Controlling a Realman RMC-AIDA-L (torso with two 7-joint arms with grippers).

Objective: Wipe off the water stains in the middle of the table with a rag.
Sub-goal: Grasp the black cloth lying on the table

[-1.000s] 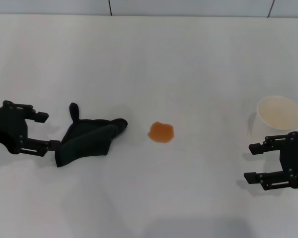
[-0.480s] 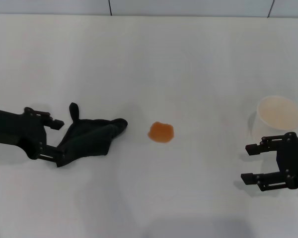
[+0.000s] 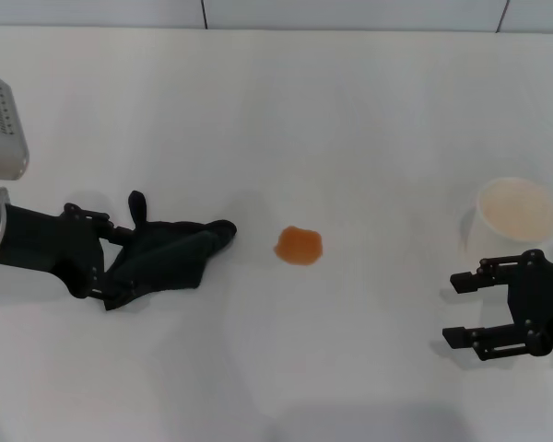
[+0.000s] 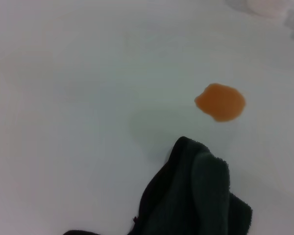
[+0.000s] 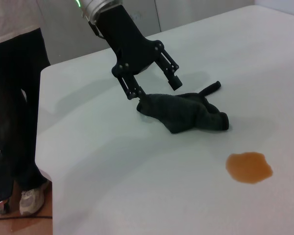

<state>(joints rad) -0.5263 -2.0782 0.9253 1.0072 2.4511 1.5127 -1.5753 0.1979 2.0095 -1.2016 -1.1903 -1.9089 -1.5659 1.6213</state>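
Left gripper (image 3: pixel 113 263) at left-centre of head view, jaws spread wide around near end of dark rag (image 3: pixel 166 256), not clamped. Rag crumpled on white table (image 3: pixel 350 138), one corner sticking up. Orange water stains (image 3: pixel 299 245) at frame centre, just right of rag, not touching it. Right gripper (image 3: pixel 470 309) at lower right, jaws apart, holding nothing. White cup (image 3: pixel 518 211) just above it, right edge.

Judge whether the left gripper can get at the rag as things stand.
Probably yes: the left gripper, open, is already at the rag, its fingers straddling the near end, with nothing in between.
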